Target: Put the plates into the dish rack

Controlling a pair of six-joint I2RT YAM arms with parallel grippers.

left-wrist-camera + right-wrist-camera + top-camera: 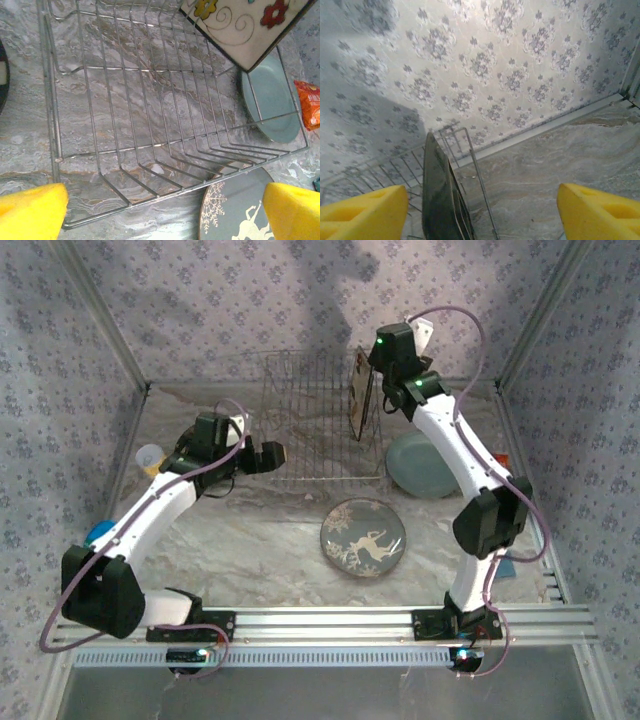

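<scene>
One plate, the square cream plate with flowers (358, 395), stands up on its edge in the dish rack (300, 430), at the rack's right end. The rack sits in the middle of the table (260, 540), close to the back edge.

The right gripper (482, 215) is just above that plate. Its yellow pads (362, 215) are far apart, so it is open. The plate's thin edge is between the pads, closer to one than the other. The pads do not seem to touch it.

Two more plates lie flat on the table. The pale grey-blue plate (420, 465) is just beside the right end of the rack. The round grey plate with the white deer (363, 537) is near the rack's front right corner.

In the left wrist view, a small bit of a dark-rimmed plate (2, 75) peeks in on the other side of the rack. Too little of it shows to tell more.

The left gripper (268, 455) hangs at the rack's front left corner. Its pads are wide open and hold nothing.

An orange snack packet (309, 102) lies just past the grey-blue plate. A small yellow cup (150, 457) stands near the left edge of the table.
</scene>
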